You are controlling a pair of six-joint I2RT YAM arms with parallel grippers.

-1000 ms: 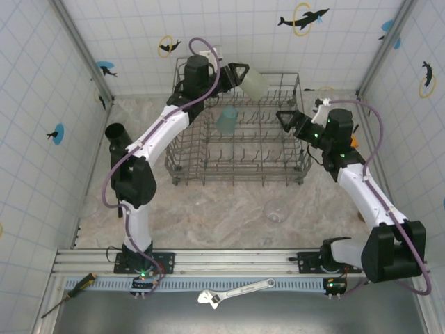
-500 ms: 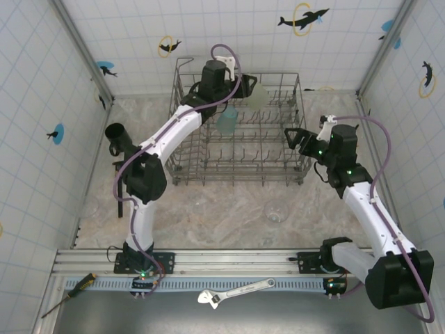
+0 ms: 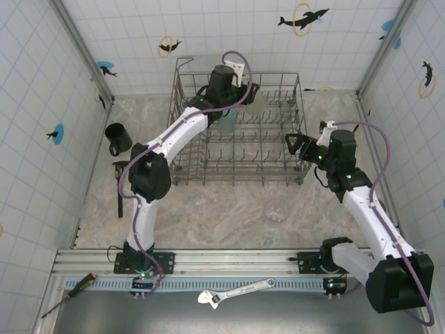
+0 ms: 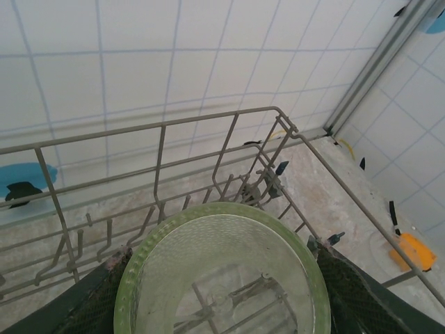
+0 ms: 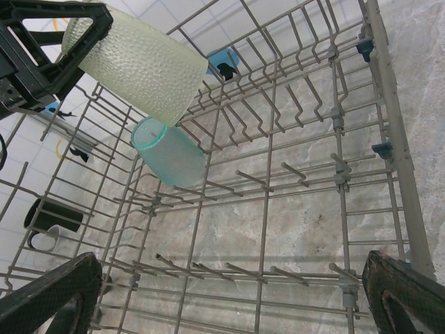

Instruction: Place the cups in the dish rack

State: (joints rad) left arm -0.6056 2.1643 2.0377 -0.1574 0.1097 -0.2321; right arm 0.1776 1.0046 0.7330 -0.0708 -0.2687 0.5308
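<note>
The grey wire dish rack (image 3: 243,172) stands at the back of the table. My left gripper (image 3: 249,94) is shut on a pale green tumbler (image 3: 259,101) above the rack's back rows. In the left wrist view the tumbler's rim (image 4: 222,271) faces the camera over the rack (image 4: 163,129). A teal tumbler (image 3: 226,122) leans on the tines inside. My right gripper (image 3: 292,142) stands open and empty over the rack's right side. In its wrist view I see the green tumbler (image 5: 139,62), the teal one (image 5: 170,153) and a black mug (image 5: 52,219). The mug (image 3: 118,139) stands left of the rack. A clear tumbler (image 3: 276,212) sits in front.
A small orange object (image 4: 414,250) lies on the table by the right wall. A black tool (image 3: 119,188) lies near the left arm. A wrench (image 3: 236,291) and a screwdriver (image 3: 66,294) rest on the near ledge. Tiled walls close in the table.
My left arm has swung right and lowered the pale green tumbler toward the rack's back rows, uncovering the black mug. My right gripper has drifted slightly right and nearer.
</note>
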